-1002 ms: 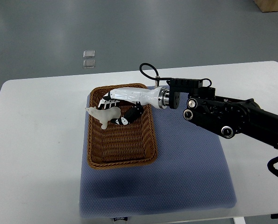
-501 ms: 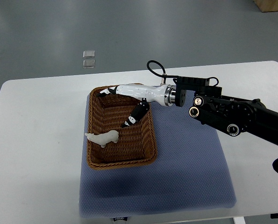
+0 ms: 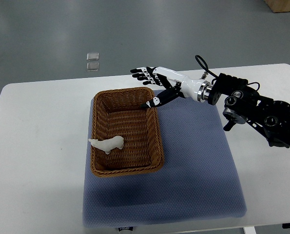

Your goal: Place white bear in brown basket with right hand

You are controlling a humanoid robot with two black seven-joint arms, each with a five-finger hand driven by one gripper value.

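White bear (image 3: 107, 144) inside the brown basket (image 3: 153, 127), by its left wall, long axis roughly left-right, one end overhanging the left rim (head end unclear). Right hand (image 3: 154, 83) empty, fingers spread, above the basket's far right corner.

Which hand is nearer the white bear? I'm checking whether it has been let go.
Right. The right hand, open, is above the brown basket's far right corner, apart from the white bear. The left hand isn't in view.

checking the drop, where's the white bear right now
In the top view the white bear lies in the brown basket, against its left wall, with its nose over the rim.
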